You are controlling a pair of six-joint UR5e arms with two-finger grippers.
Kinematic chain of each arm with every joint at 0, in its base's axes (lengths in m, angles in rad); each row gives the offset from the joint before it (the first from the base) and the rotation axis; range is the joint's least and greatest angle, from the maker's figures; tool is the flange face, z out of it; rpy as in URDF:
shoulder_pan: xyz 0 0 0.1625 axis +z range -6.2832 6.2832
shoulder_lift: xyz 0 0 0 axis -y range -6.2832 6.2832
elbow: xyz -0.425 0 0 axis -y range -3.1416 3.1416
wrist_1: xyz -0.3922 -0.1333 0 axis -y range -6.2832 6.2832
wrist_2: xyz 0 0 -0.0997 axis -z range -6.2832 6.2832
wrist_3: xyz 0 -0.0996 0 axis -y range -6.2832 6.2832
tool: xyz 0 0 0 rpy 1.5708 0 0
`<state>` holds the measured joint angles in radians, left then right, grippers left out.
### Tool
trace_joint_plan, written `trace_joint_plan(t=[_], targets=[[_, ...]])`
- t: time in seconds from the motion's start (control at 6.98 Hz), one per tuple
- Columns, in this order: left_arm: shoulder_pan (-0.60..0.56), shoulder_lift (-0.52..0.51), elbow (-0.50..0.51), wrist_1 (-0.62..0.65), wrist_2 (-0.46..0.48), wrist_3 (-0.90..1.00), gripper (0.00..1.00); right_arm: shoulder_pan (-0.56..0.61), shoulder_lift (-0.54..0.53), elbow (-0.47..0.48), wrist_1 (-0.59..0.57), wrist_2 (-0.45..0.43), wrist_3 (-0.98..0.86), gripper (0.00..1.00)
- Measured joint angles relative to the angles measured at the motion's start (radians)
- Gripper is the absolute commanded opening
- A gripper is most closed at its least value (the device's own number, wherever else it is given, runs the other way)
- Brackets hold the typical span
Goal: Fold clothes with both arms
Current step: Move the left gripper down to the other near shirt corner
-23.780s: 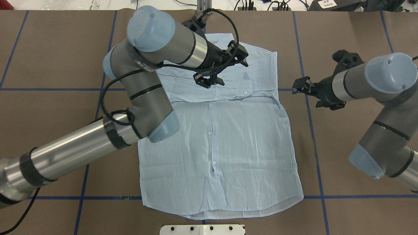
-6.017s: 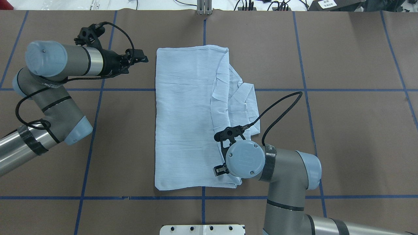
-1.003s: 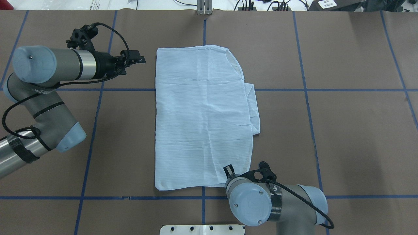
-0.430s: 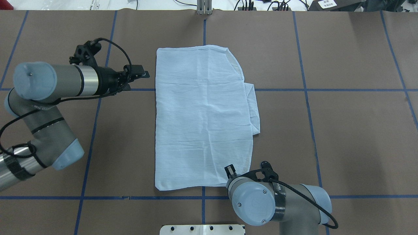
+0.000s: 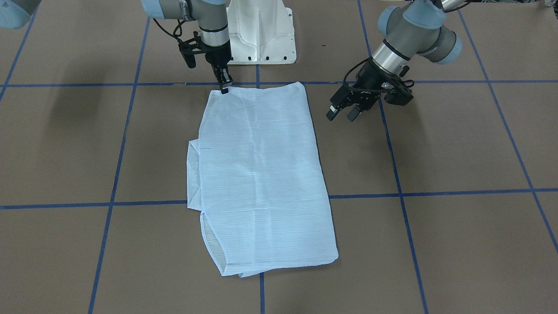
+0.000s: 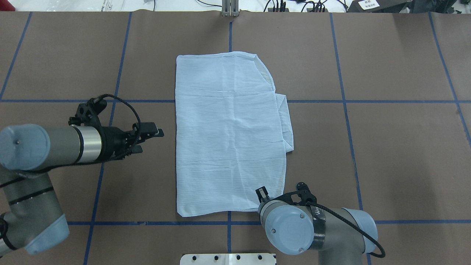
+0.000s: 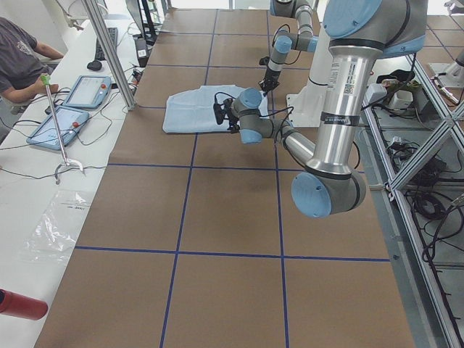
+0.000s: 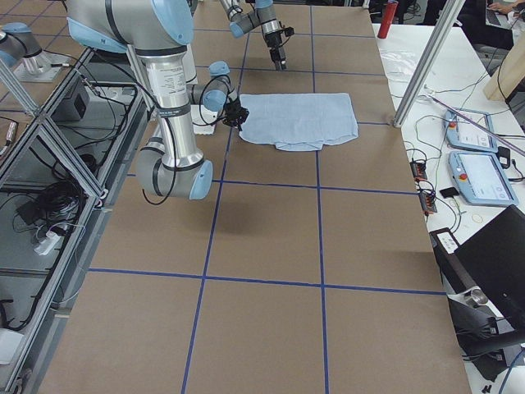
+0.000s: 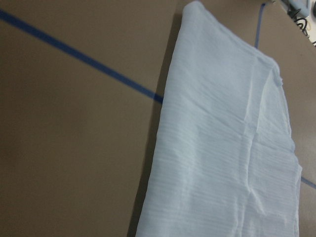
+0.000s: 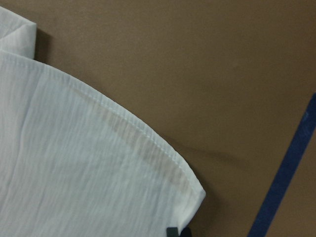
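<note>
The shirt (image 6: 228,136) lies flat on the brown tabletop (image 6: 404,147), folded into one long rectangle with its plain back side up. No buttons or collar are exposed. A narrow folded layer (image 6: 286,123) projects past the long edge on the right arm's side, about midway along that edge. The white pedestal (image 5: 261,30) stands just off the shirt's short edge nearest the robot.

Right gripper (image 5: 224,86): positioned at the shirt corner nearest the pedestal, on the side with the projecting layer. It points straight down. The jaws are drawn together on the hemmed corner; the right wrist view shows the hem running down to two dark fingertips (image 10: 173,232) at the bottom of the frame.

Left gripper (image 5: 341,116): positioned beside the shirt's opposite long edge, towards the pedestal end, clear of the fabric. It is held above the tabletop and angled down towards the shirt. The jaws stand apart and hold nothing. The left wrist view looks along that long edge, which lies straight and flat.
</note>
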<state>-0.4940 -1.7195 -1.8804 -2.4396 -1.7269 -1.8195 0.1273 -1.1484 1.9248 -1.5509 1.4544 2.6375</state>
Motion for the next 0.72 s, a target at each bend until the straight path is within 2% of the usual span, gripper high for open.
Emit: trace_joint_plan(t=[0.43, 0.72], targets=[[0.247, 0.002, -0.034, 0.100, 0.168, -0.244, 0.93, -0.001, -0.001, 0.016, 0.000, 0.013, -0.004, 0.00], [0.332, -0.017, -0.032, 0.148, 0.218, -0.303, 0.85, -0.001, -0.002, 0.017, 0.000, 0.015, -0.004, 0.00]])
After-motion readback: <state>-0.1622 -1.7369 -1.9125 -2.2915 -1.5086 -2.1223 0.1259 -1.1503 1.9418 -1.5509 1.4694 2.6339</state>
